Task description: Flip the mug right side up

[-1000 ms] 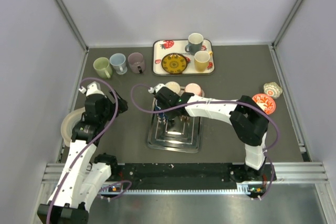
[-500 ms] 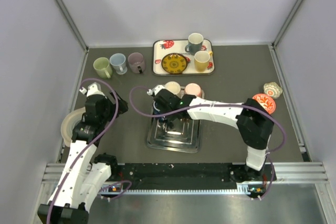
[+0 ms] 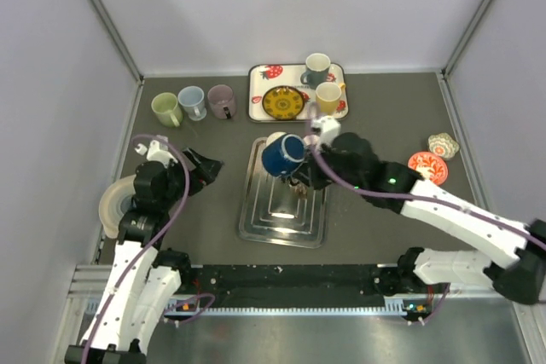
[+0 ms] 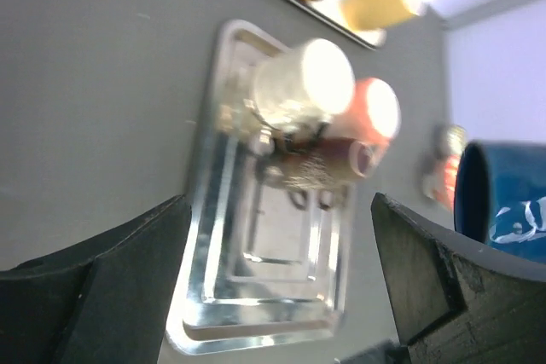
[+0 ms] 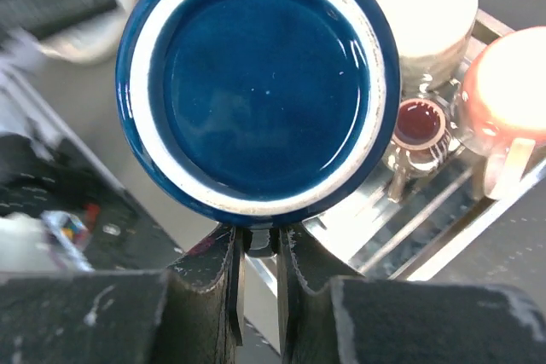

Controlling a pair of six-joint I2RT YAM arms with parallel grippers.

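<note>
The dark blue mug (image 3: 281, 156) hangs tilted in the air over the back of the metal tray (image 3: 256, 232). My right gripper (image 3: 299, 176) is shut on its handle. In the right wrist view the mug's base (image 5: 256, 83) with its white foot ring faces the camera, and the handle sits pinched in my right gripper (image 5: 258, 240). My left gripper (image 3: 209, 168) stands open left of the tray, nothing between its fingers. The left wrist view looks through my left gripper (image 4: 281, 219) at the tray (image 4: 205, 210), with the blue mug (image 4: 503, 202) at the right edge.
A cream mug (image 3: 277, 138) and a pink mug (image 3: 314, 142) stand upside down at the tray's back. A floral tray (image 3: 256, 95) with a plate and mugs lies behind. Three mugs (image 3: 192, 104) stand back left, a white plate (image 3: 111, 206) far left, small bowls (image 3: 431, 164) right.
My right gripper has shut on the blue mug's handle and lifted the mug off the metal tray, swinging back to the right. The left gripper has turned slightly toward the tray.
</note>
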